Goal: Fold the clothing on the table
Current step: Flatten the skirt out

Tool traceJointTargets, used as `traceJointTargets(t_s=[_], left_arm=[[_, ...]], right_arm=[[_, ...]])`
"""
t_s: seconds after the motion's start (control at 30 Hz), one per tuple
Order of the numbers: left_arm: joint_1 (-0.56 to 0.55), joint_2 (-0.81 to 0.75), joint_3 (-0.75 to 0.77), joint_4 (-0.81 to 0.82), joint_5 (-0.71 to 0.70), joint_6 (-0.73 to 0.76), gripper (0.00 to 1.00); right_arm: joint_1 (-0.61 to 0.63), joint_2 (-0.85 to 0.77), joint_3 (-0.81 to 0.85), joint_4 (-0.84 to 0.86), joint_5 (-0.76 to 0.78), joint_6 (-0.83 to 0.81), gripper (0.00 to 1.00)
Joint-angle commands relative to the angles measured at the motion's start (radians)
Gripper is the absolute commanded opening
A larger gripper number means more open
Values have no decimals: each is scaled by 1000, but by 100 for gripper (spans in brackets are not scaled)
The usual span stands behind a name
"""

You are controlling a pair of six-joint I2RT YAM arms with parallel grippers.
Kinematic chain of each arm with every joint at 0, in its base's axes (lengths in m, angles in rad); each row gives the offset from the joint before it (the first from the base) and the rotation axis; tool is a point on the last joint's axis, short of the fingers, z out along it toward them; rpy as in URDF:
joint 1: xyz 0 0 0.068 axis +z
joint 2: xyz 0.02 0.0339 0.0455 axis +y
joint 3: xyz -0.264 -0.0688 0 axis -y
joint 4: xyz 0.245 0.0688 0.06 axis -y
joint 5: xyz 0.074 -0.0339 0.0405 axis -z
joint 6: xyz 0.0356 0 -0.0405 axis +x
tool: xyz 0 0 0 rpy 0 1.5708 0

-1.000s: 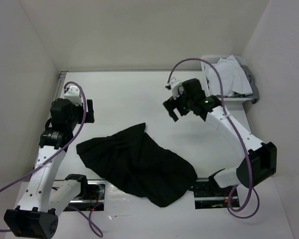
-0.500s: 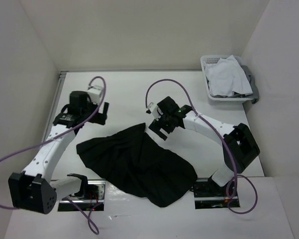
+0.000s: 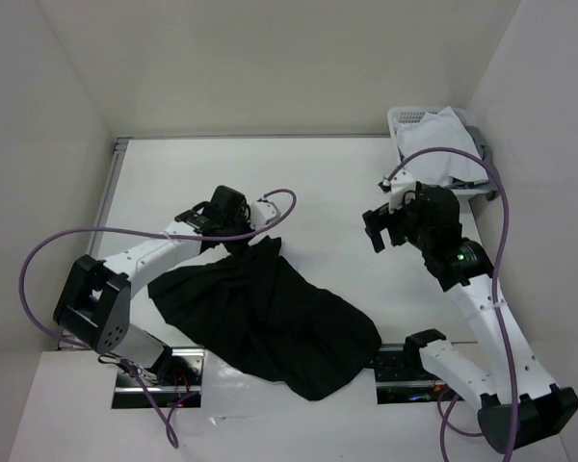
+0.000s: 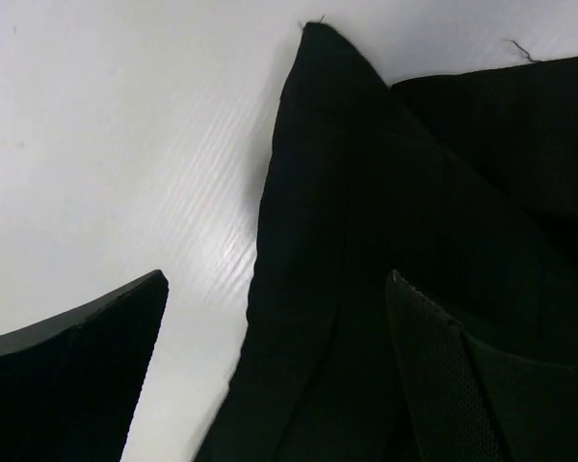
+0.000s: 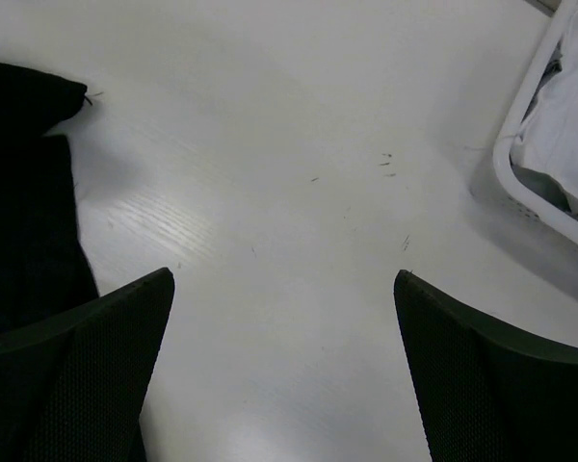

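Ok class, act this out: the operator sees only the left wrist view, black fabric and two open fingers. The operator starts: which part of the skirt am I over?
Observer: The top view puts the left gripper over the far pointed corner of the skirt, which lies crumpled on a diagonal running toward the near right.
Operator: Where is the other arm?
Observer: The right gripper is open above bare table, to the right of the skirt and not touching it.
Operator: Anything else out there?
Observer: A white basket holding a white garment sits at the far right corner.
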Motion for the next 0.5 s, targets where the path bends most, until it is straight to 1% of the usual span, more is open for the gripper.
traceJointTargets(t_s=[0.0,0.03,0.07,0.2,0.33,0.37,0.43,0.47], left_arm=[[9,50,29,69,122,120,100],[20,68,52,69,148,133,100],[20,87,63,57,195,145,100],[50,223,127,8,295,183,100],[63,275,138,8,349,205,100],[63,289,138,8,358,205,98],[72,303,149,8,371,214,92],[72,318,159,-4,380,214,87]], right_arm=[[-47,-38,-30,14,-83,17,99],[-73,-49,-30,14,-105,17,99],[-73,-49,-30,14,-105,17,99],[-85,-49,-39,14,-115,17,99],[-95,-49,-39,14,-115,17,99],[-95,-49,-39,14,-115,17,99],[-95,-49,-39,14,-115,17,99],[-95,-58,-39,14,-125,17,99]])
